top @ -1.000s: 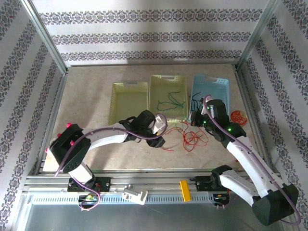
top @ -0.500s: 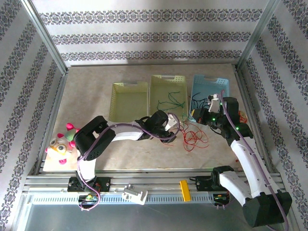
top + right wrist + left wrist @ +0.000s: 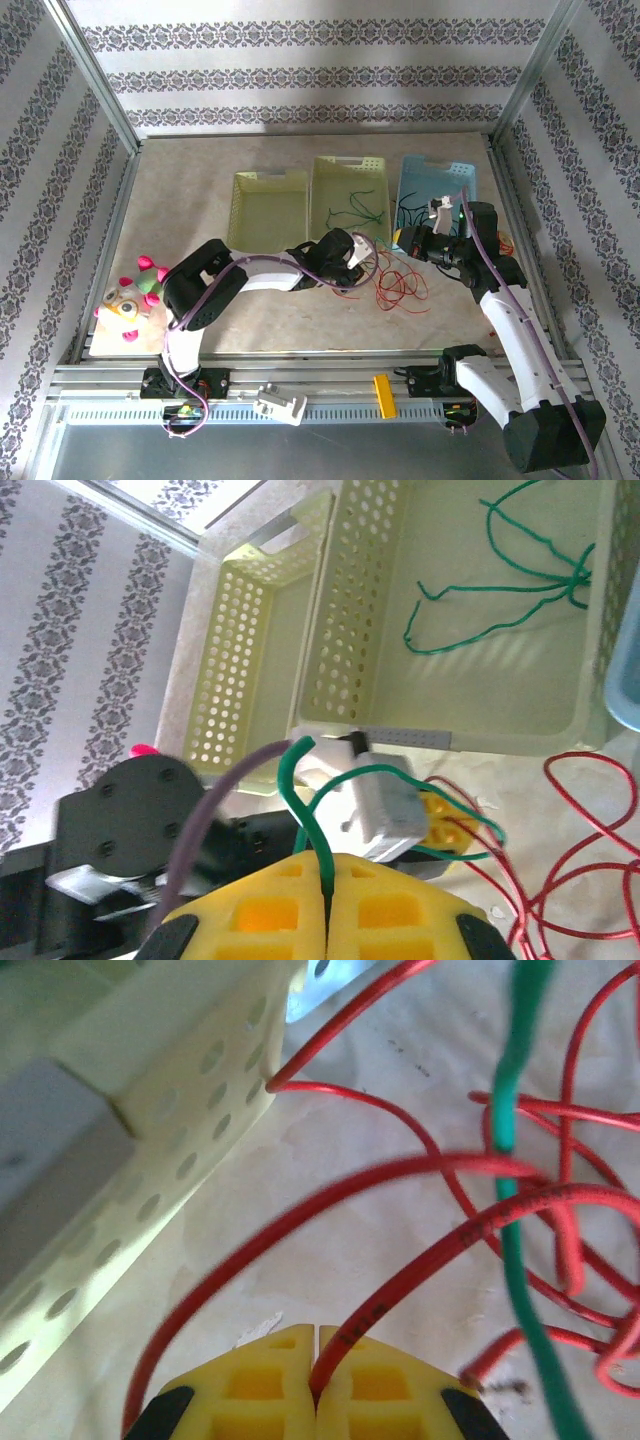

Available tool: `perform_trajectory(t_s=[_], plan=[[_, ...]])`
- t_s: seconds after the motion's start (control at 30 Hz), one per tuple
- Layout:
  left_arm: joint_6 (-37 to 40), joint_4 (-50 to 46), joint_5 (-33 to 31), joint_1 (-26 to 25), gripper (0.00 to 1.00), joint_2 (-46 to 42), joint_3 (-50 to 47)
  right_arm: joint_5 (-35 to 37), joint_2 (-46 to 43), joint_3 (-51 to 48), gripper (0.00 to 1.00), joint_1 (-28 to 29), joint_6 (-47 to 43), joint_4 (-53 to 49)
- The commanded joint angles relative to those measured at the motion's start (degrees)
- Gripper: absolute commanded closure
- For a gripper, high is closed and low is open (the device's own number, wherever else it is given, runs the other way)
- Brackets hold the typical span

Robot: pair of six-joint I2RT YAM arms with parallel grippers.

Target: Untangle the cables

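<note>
the cables are partly sorted, by the look of it: loose green strands (image 3: pixel 500 605) lie in the middle yellow basket (image 3: pixel 355 610), and dark, seemingly black strands (image 3: pixel 408 208) sit in the blue basket (image 3: pixel 440 165). what is left for you is the red tangle (image 3: pixel 400 288) on the table (image 3: pixel 190 190), just in front of those 2 baskets, with 1 green cable (image 3: pixel 515 1160) crossing through its loops. the left gripper (image 3: pixel 316 1345) is clamped tight on a red cable (image 3: pixel 400 1285) of that tangle. the right gripper (image 3: pixel 328 870) is pinched on a green cable, probably that same 1. the red wire looks thin, springy and curly, looped over itself several times, so it will likely snag as you pull the 2 apart.
</note>
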Motion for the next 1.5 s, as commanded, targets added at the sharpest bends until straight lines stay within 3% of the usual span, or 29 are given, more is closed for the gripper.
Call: perform_trajectory(t_s=[0.0,0.4,0.6,0.77,1.17,1.23,1.37,1.4,1.47], plan=[[-0.92,2.72,-1.88,-0.85,1.00,-7.10,-1.59,2.81,-0.34,-1.40,1.00,-0.33,-1.43,-0.39],[0.20,0.28,-3.92,-0.78,1.00,-16.96,-4.46,8.39,0.42,-5.97,1.00,-0.06,-4.97,-1.64],[0.87,-0.61,-3.69,-0.69,1.00,-20.06,-6.21,19.47,-1.77,-6.51,1.00,-0.07,-4.80,-3.68],[1.19,-3.77,-1.30,-0.78,1.00,-21.29,-8.00,22.97,-5.03,-6.47,1.00,-0.16,-2.70,-1.38],[-0.48,-6.27,-4.86,-0.74,1.00,-21.75,-15.71,22.45,-7.13,-4.58,1.00,-0.16,-2.41,0.90],[-1.16,-6.00,-5.23,-0.78,0.91,-20.82,-16.26,19.72,-7.15,-4.51,1.00,-0.16,-1.70,2.38],[-2.04,-7.65,-8.27,-0.78,0.31,-17.72,-15.22,17.03,-6.01,-2.90,1.00,-0.07,-1.23,2.69],[-1.72,-8.44,-8.90,-0.78,0.23,-17.04,-14.53,16.84,-6.05,-2.59,1.00,0.00,-1.24,2.77],[-1.12,-8.39,-8.98,-0.78,0.18,-16.90,-14.16,16.44,-6.00,-1.93,1.00,-0.02,-1.19,2.86]])
